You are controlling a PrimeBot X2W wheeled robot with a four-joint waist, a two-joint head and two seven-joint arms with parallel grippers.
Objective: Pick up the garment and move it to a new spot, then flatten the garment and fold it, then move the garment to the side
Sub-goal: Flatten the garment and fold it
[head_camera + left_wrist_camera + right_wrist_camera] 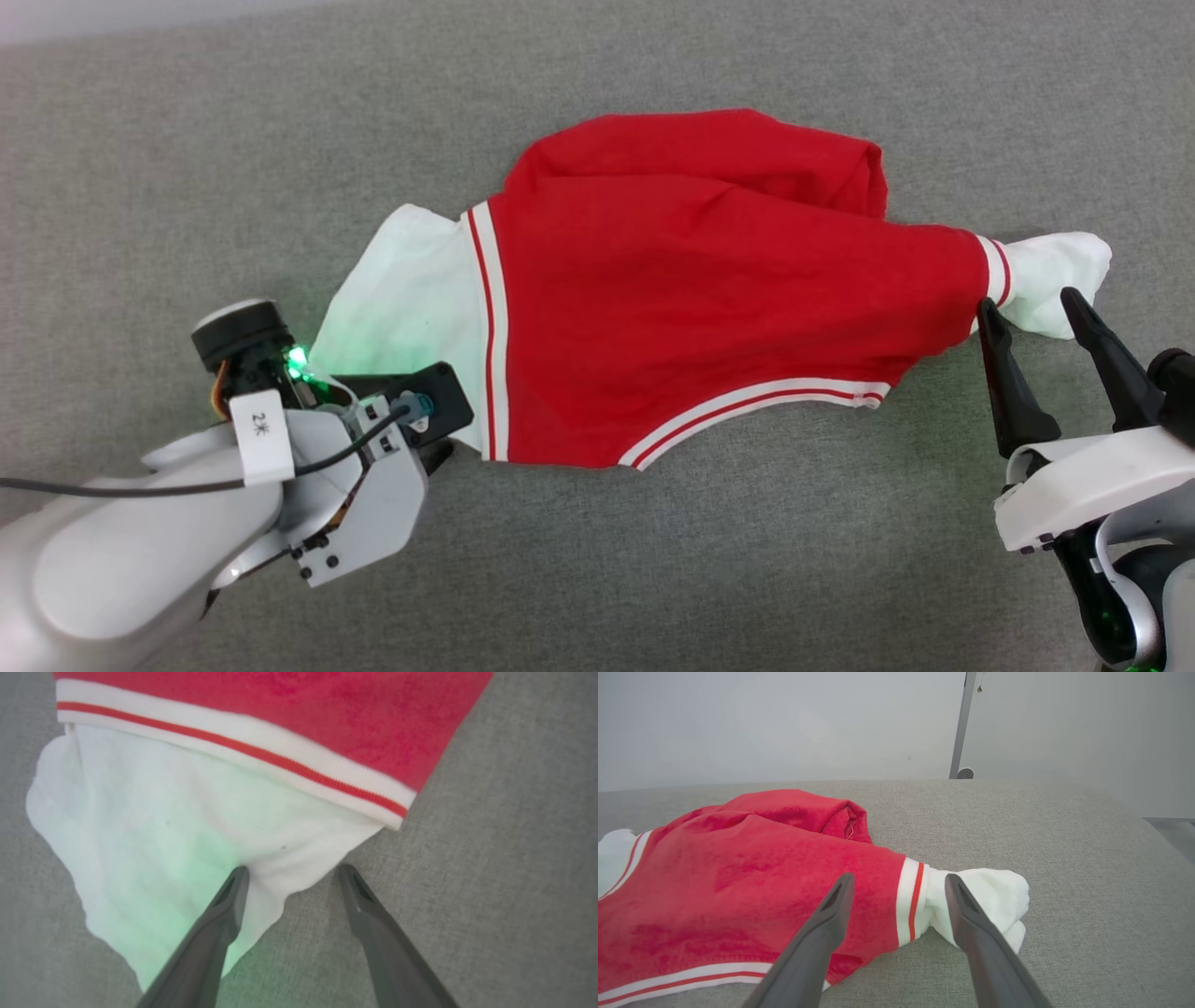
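The garment [691,299] sprawls across the middle of a grey surface [653,560], with bare room all round. The left gripper [293,871], jaws apart, straddles the white sleeve's edge at 8 o'clock. The right gripper [1027,301], also apart, frames the 4 o'clock cuff.

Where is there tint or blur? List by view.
Head view: a green lamp tints the white sleeve end of the garment. Left wrist view: same green cast by the left gripper. Right wrist view: even light, no tint; right gripper slightly blurred.

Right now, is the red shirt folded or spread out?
Spread out, though rumpled: the garment lies stretched across the gray surface, white sleeve ends at both sides.
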